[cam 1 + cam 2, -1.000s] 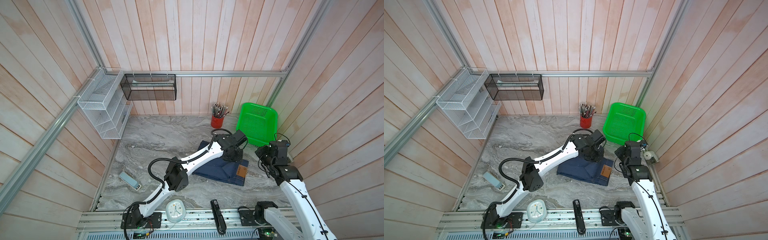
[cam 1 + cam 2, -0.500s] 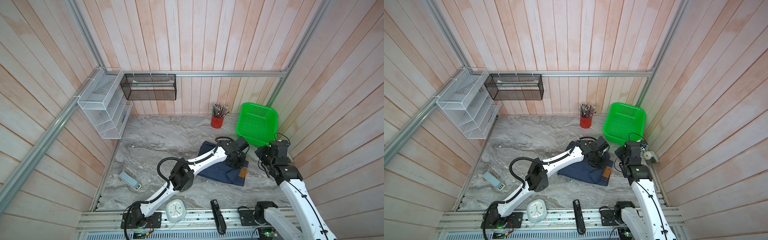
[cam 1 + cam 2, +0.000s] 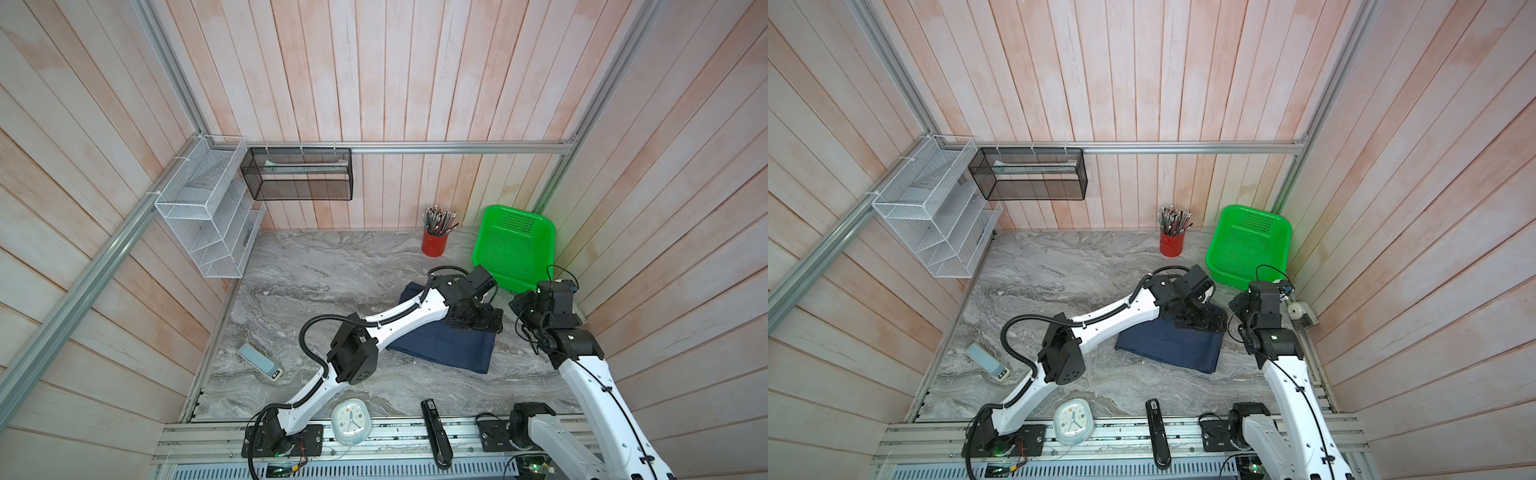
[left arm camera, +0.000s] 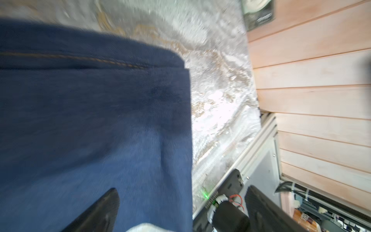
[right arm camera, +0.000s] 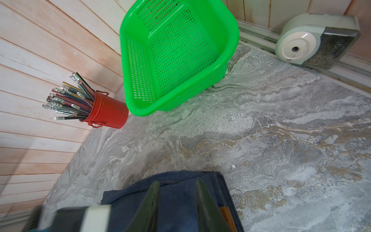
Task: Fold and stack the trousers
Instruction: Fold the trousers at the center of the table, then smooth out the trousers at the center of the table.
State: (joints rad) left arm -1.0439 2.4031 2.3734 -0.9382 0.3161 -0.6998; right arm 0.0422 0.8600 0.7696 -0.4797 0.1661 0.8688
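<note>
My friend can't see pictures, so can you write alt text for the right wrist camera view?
The right gripper, jaws a little apart, hangs over folded dark blue trousers on a grey marble table. Beyond are a tilted green basket, a red cup of pencils and a pencil sharpener.

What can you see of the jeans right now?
The jeans are dark indigo denim with tan stitching, folded into a flat, roughly rectangular bundle on the marble table, near the green basket. A tan patch peeks out at one edge. The open left gripper sits over the end nearest the right arm, one finger above the cloth, one past its edge; contact is unclear. The right gripper hangs over a corner.
</note>
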